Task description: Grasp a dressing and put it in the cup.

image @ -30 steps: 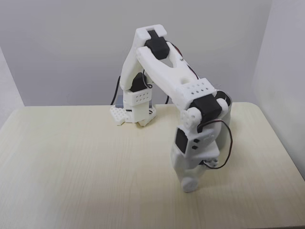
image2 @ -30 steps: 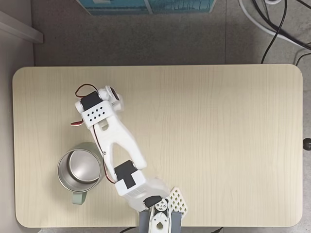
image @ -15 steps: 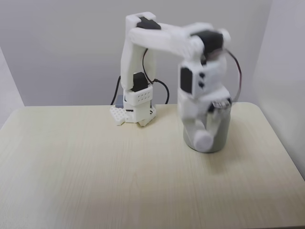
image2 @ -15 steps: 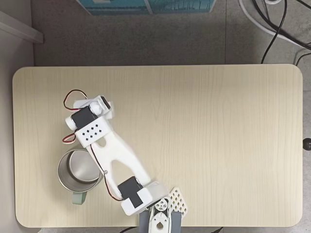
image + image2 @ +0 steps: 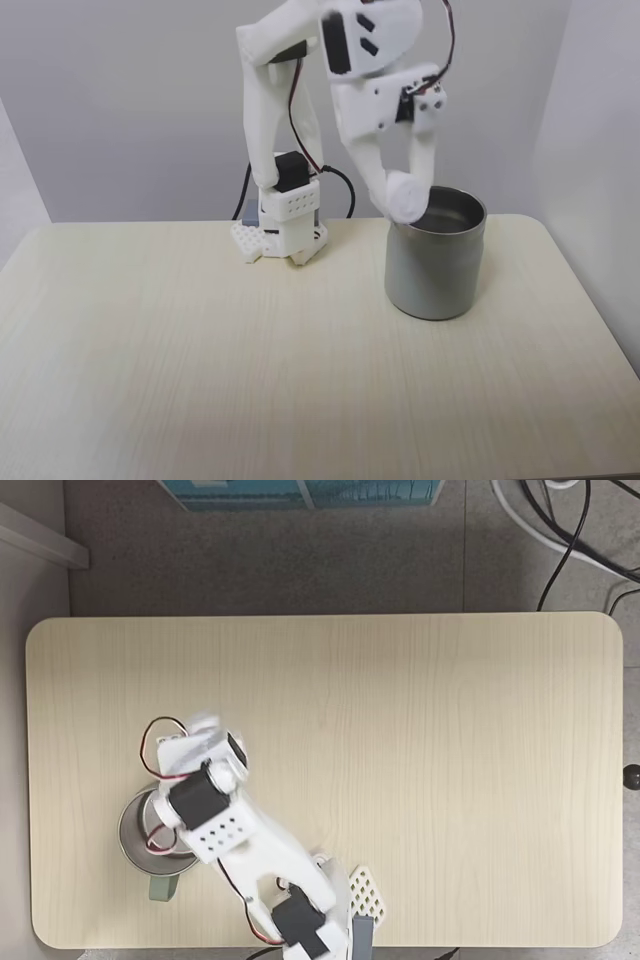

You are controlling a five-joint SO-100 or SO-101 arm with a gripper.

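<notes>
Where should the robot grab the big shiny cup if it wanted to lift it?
Probably the rim, from above, with one finger inside the wall and one outside. The cup stands upright with its mouth open, and it looks too wide for the tool, which is holding the dressing, to close around.

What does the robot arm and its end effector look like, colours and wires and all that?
The arm is white plastic with black servo blocks at its joints. Thin red and black cables loop along it. One white link has a grid of small round holes. The end effector has white fingers, and the base is white too.
</notes>
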